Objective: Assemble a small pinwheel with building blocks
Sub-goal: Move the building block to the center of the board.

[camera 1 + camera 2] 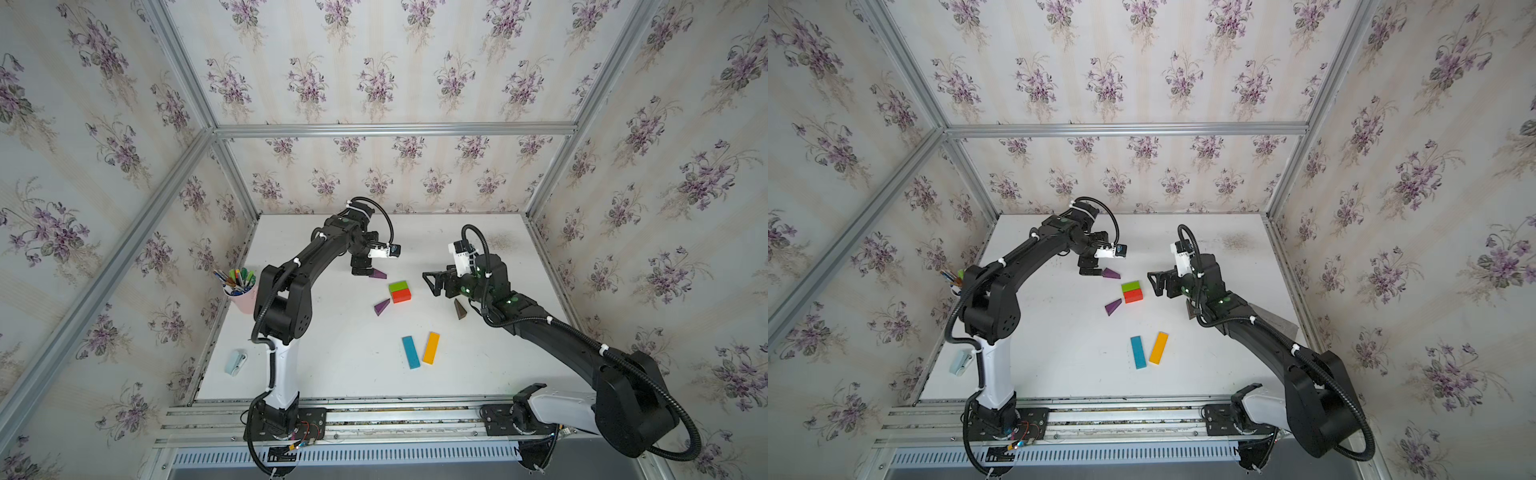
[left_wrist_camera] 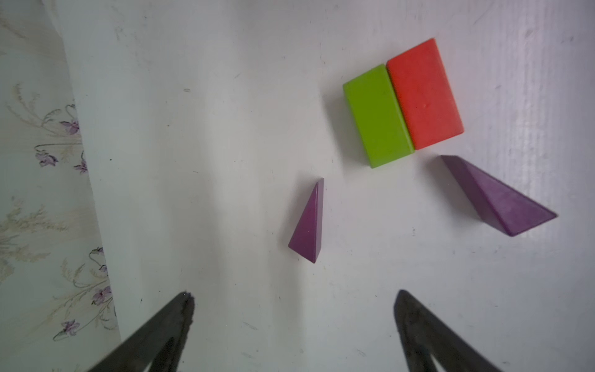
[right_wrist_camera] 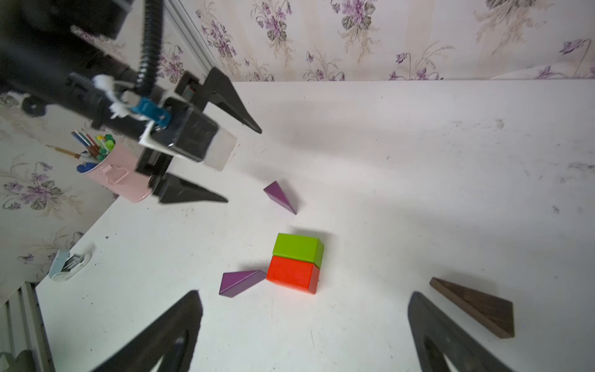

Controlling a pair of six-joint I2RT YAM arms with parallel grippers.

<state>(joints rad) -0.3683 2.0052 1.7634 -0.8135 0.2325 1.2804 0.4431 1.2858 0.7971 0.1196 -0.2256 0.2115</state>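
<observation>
The left pincer (image 2: 294, 298) is wide apart and holds nothing. Just in front of its tips, a purple wedge (image 2: 308, 228) lies on the white table (image 1: 332, 365). The wedge is near the tips but does not touch them.

A bit farther out from the left pincer, the green block (image 1: 398, 286) and the red block (image 1: 401, 295) sit side by side. They touch along one long side and make a small square. A second purple wedge (image 1: 381, 306) lies right by a corner of the red block.

The right pincer (image 1: 429, 284) is wide apart too and holds nothing. It points at the green and red square from the other side, high above the table. A brown wedge (image 3: 476, 306) lies flat well below one of its fingers, on the outer side and not in the gap.

The blue bar (image 1: 411, 352) and the orange bar (image 1: 431, 348) lie close together without touching. They are well away from both pincers, nearer the arm bases.

A pink cup (image 1: 243, 301) full of pens (image 1: 237, 277) stands behind the left pincer, at the table's edge.
</observation>
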